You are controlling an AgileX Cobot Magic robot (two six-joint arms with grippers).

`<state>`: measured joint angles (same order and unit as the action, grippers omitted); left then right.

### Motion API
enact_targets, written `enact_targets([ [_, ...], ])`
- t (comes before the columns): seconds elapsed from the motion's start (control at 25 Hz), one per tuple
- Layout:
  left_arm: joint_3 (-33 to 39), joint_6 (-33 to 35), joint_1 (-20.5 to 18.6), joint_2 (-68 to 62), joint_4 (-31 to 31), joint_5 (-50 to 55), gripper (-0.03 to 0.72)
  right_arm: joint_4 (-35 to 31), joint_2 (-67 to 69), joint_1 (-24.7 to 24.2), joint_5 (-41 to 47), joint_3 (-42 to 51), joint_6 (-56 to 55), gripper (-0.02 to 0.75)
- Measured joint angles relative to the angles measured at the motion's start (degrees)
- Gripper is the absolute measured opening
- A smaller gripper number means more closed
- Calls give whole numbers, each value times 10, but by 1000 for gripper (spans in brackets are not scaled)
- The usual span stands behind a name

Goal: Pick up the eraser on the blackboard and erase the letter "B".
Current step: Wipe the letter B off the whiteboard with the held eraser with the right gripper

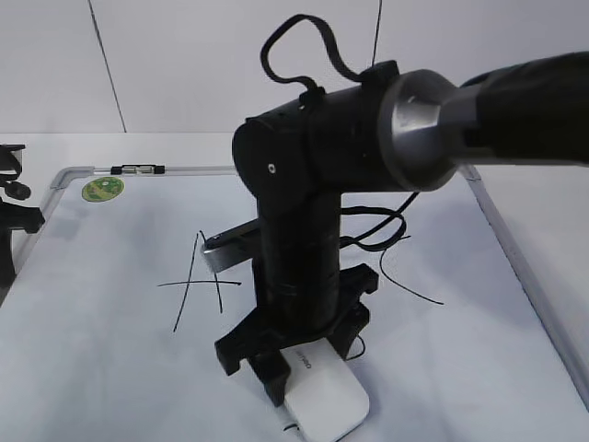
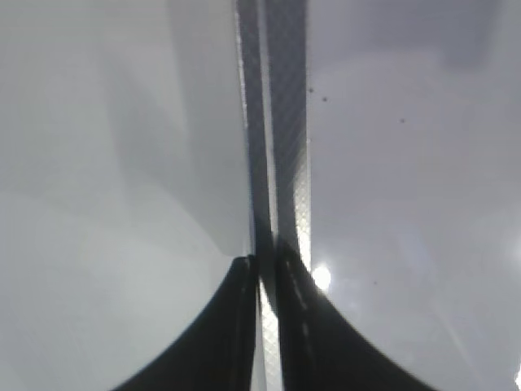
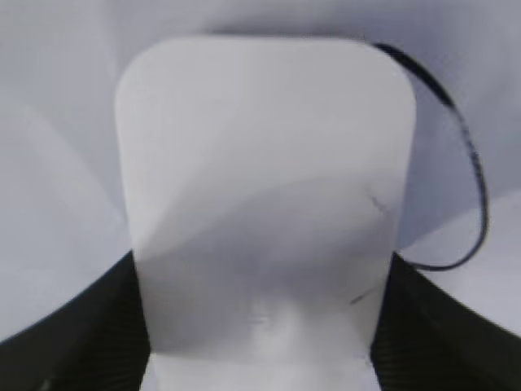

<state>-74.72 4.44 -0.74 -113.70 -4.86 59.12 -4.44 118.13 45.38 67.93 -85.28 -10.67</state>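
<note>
The white eraser [image 1: 327,401] lies flat on the whiteboard [image 1: 101,368], near its front edge. My right gripper [image 1: 308,364] is shut on it, one black finger on each long side. In the right wrist view the eraser [image 3: 260,163] fills the space between the fingers [image 3: 260,277]. A curved black marker stroke [image 3: 474,187] shows beside it. The rest of the letter "B" is hidden under my arm and the eraser. My left gripper [image 2: 264,265] is shut and empty, over the board's metal frame [image 2: 281,122].
The black "A" [image 1: 198,281] is left of my arm, and part of the black "C" [image 1: 405,276] is right of it. A green sticker [image 1: 102,189] and a small clip [image 1: 138,169] sit at the board's far left corner. The left arm's black body [image 1: 14,216] is at the left edge.
</note>
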Motion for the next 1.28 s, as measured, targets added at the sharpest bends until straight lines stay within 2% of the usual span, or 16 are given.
enact_targets([
  [0.32, 0, 0, 0, 0, 1, 3, 49, -28, 4, 30, -25, -9, 17, 559],
  [0.8, 0, 0, 0, 0, 2, 4, 49, -20, 5, 32, -27, -10, 11, 559],
  [1.28, 0, -7, 0, 0, 0, 4, 14, -12, 6, -8, -27, -12, -13, 559],
])
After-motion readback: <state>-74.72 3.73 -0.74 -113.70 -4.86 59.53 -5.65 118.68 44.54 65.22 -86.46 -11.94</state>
